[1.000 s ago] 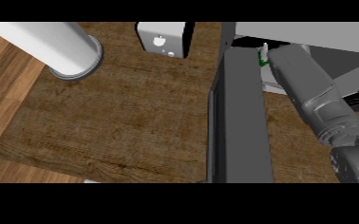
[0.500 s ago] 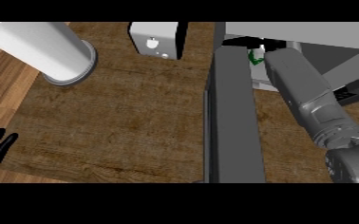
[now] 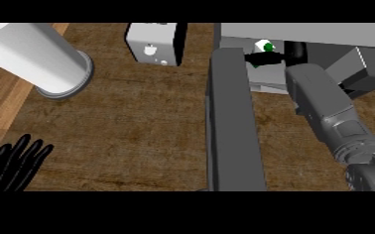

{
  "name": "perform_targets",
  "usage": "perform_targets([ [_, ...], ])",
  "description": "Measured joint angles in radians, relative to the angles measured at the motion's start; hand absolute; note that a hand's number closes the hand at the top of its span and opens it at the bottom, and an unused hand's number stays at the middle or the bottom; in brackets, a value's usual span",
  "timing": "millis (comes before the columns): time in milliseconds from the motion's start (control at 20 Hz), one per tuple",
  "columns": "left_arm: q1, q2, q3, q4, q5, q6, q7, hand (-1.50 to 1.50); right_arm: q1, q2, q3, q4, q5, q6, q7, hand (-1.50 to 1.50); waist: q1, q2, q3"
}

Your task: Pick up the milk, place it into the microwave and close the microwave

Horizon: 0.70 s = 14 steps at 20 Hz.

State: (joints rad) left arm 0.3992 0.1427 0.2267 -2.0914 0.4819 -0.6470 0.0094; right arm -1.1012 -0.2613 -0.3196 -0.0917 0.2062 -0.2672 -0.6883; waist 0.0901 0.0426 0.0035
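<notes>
Single head cam, up high, pitched steeply down on the brown wood-grain countertop (image 3: 132, 129). Close range: the counter fills most of the frame, and forward is frame-up. Grey right forearm (image 3: 326, 114) comes in at the lower right; black left hand (image 3: 21, 166), fingers straight, sits at the lower left corner. Open dark grey microwave door (image 3: 233, 129) runs up the centre, seen from above. The top right catches the grey microwave body (image 3: 293, 32), where the black right hand (image 3: 296, 54) is open beside the white green-capped milk carton (image 3: 258, 43).

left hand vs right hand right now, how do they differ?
Left hand rests at the view's lower left edge; right hand reaches into the open microwave. Left hand's fingers are straight, pointing up, holding nothing; right hand is open beside the milk. Both are black.
</notes>
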Motion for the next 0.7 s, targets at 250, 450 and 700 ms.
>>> perform_targets([
  [250,-0.005,-0.012,-0.077,0.039,-0.044,-0.060,-0.003,-1.50,0.043,0.000,-0.030,-0.004,-0.039,0.186,-0.047,-1.50,-0.025,-0.011,0.000],
  [450,-0.010,-0.025,-0.133,0.083,-0.118,-0.110,-0.025,-1.50,0.096,0.030,-0.055,-0.008,-0.073,0.303,-0.093,-1.50,-0.042,-0.020,-0.001],
  [700,-0.050,-0.048,-0.169,0.142,-0.233,-0.126,-0.065,-1.50,0.195,0.082,-0.064,-0.025,-0.100,0.416,-0.156,-1.50,-0.069,-0.033,-0.003],
])
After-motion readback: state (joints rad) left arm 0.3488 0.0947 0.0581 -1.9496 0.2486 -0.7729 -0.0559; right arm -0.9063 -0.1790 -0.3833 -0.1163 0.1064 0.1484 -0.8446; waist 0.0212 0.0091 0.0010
